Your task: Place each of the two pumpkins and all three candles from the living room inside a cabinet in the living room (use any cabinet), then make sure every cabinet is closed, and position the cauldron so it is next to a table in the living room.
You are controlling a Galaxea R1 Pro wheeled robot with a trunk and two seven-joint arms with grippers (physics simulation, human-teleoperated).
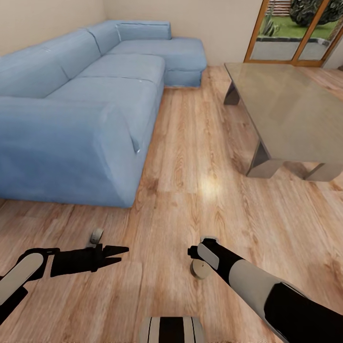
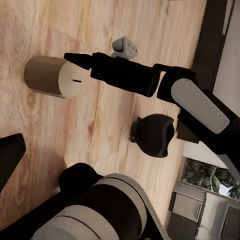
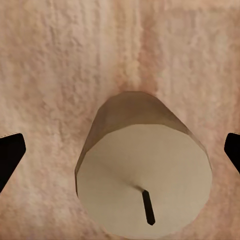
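You are at the candle-collecting step: your right pincer [image 3: 120, 150] hangs spread wide straight over a candle [image 3: 142, 182] standing upright on the wood floor [image 1: 200, 143], between the blue sofa [image 1: 81, 109] and the table [image 1: 295, 109]. Next you need to lower until the candle sits between the fingers, then clamp and lift it for the cabinet. Your left pincer [image 1: 121, 253] is released and empty, pointing across the floor towards the candle.
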